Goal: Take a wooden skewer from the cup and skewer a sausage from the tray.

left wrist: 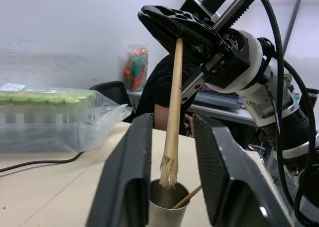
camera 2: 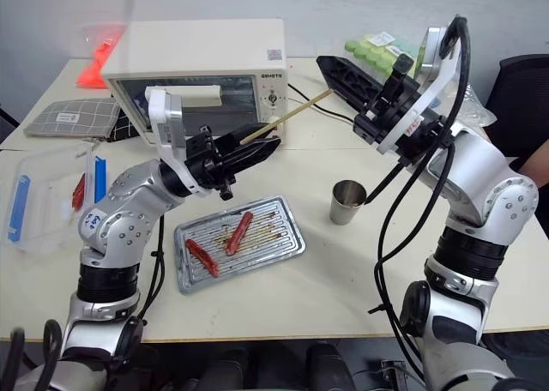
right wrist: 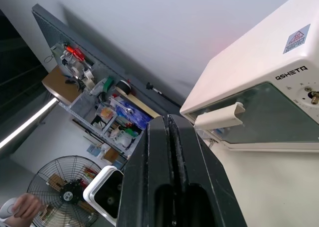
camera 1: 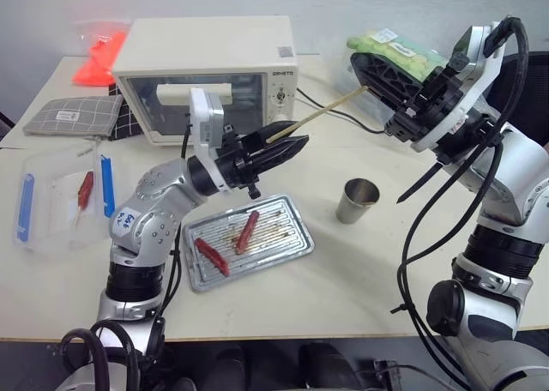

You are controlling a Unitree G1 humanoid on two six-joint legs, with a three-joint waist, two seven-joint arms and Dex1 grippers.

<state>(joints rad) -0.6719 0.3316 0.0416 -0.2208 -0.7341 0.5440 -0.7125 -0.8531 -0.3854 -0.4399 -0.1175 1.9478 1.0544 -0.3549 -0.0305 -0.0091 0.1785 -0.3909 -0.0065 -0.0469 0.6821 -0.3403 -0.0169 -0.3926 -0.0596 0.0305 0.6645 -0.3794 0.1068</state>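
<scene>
While the wooden skewer (camera 1: 319,114) is held in the air above the surface (camera 1: 360,262), it spans the gap between both grippers. The right gripper (camera 2: 336,68) is clamped shut on the skewer's far end, its fingers pressed flat together in the right wrist view. The left gripper (camera 1: 287,147) has its fingers on either side of the skewer's near end; in the left wrist view the stick lies between them with a narrow gap on each side, so whether they press on it cannot be told.

Containers:
- The cup (camera 1: 358,201) stands upright on the surface, to the right of the tray and apart from it. The left wrist view shows one more stick leaning inside it.
- The tray (camera 1: 296,247) lies flat below the left gripper, its ridged bottom stained brown. It holds two sausages, close together: the sausage (camera 1: 247,231), duller reddish-brown and straight, near the middle, and a brighter red sausage (camera 1: 211,255) toward the tray's left end.
- A clear plastic box (camera 1: 53,204) with blue clips sits at the surface's left edge with a red item (camera 1: 85,190) inside.
- A white toaster oven (camera 1: 206,75) stands behind the tray, door shut.
- A bag of green-capped tubes (left wrist: 50,118) lies at the far right of the surface.
</scene>
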